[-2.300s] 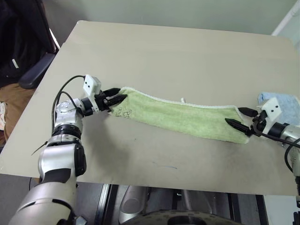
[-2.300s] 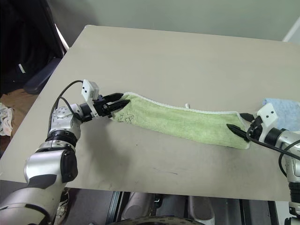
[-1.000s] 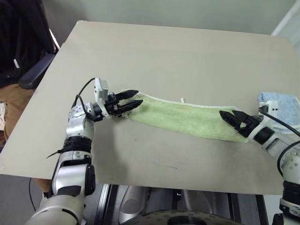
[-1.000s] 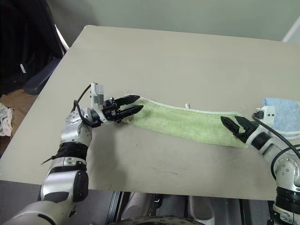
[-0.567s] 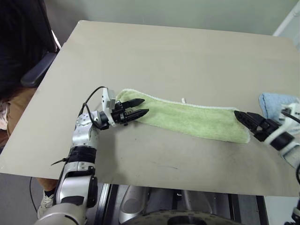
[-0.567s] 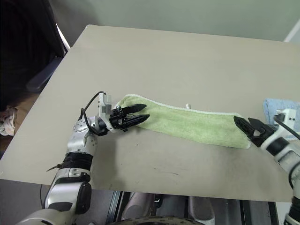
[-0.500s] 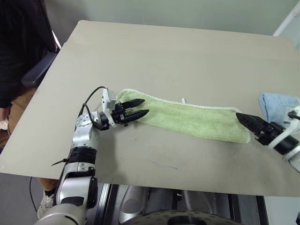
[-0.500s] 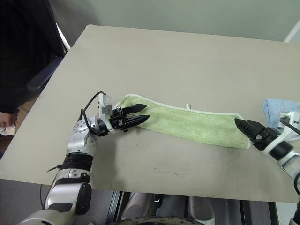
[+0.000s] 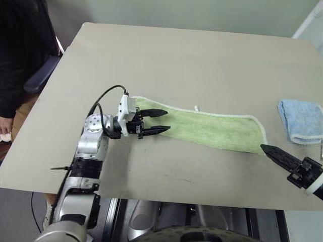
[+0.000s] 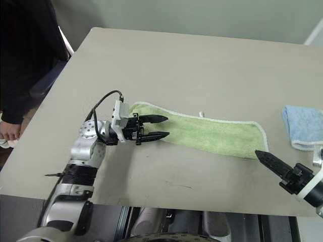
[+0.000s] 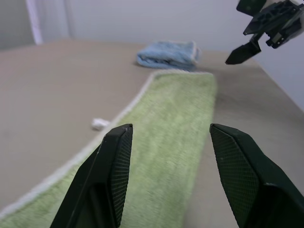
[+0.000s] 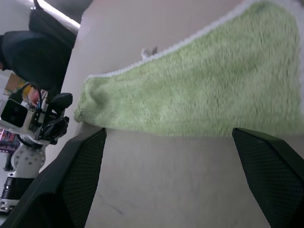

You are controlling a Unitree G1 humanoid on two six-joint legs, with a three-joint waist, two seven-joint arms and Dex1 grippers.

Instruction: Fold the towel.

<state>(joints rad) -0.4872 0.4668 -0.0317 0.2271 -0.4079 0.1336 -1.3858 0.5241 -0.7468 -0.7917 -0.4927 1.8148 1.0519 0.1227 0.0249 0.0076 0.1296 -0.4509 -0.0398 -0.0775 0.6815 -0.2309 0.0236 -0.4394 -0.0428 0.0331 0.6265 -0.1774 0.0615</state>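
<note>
No readable text, label, brand or number anywhere.

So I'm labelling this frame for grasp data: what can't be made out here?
- Towel: left end under the left end effector, head views; contact unclear.
- Blue towel: cut by the frame edge, right eye view.
- Towel's layers: cannot tell.

Fuzzy terry cloth on the green towel (image 9: 212,128), with a smoother white stitched edge and a little white loop (image 9: 197,107). Same soft nap on the blue towel (image 9: 302,121). Matt, smooth beige table (image 9: 192,60), faintly scuffed. Matt black plastic fingers (image 11: 114,161), cross-hatched on the inner faces. Shiny silver metal on the left arm (image 9: 91,143).
</note>
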